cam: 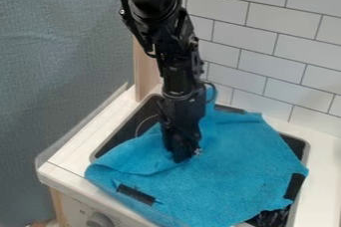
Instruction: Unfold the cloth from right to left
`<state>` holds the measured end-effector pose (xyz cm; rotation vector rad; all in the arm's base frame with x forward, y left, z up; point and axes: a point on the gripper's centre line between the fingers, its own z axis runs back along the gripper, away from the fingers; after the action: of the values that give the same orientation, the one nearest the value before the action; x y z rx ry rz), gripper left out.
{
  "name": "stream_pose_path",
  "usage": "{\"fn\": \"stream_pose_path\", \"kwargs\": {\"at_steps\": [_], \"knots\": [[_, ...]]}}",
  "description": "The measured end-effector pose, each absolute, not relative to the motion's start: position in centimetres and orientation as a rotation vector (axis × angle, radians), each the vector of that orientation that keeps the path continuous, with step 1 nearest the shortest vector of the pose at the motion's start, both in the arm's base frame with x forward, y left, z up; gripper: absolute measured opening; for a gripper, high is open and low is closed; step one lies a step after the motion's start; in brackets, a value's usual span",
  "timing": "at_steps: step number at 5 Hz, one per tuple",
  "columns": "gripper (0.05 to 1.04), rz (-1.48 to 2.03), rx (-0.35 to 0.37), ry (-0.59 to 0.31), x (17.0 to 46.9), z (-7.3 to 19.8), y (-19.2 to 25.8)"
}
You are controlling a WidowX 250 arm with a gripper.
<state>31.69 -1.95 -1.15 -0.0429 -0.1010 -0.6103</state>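
1. The blue cloth (246,156) lies over the dark hob panel (130,134), mostly spread, its near edge reaching over the front of the white counter (65,168). The gripper (183,157) points down at it, left of its middle in the view. How far open the gripper is cannot be told, nor whether any cloth is caught in it.
2. A raised fold (133,156) runs beside the gripper on the view's left. If only the upper layer needs moving, a grip that takes both layers would probably drag the whole cloth leftwards instead of opening it.
3. A shallow pinch could slip off, since soft fabric (limp, by the look of it) gives little to bite on; the fold would then drop back.
4. Pressing too low might pin the cloth to the hob and bunch it during a sideways pull.
5. Too long a pull towards the left could carry the near edge further over the front, where its weight might draw it down towards the knob (100,220).
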Motion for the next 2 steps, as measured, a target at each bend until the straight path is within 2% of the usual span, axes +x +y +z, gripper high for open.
{"fn": "stream_pose_path", "kwargs": {"at_steps": [1,2], "knots": [[0.158,-0.609,-0.043,-0.103,31.71,-1.15,-1.96],[0.067,-0.611,-0.048,-0.105,31.72,-1.14,-1.99]]}}
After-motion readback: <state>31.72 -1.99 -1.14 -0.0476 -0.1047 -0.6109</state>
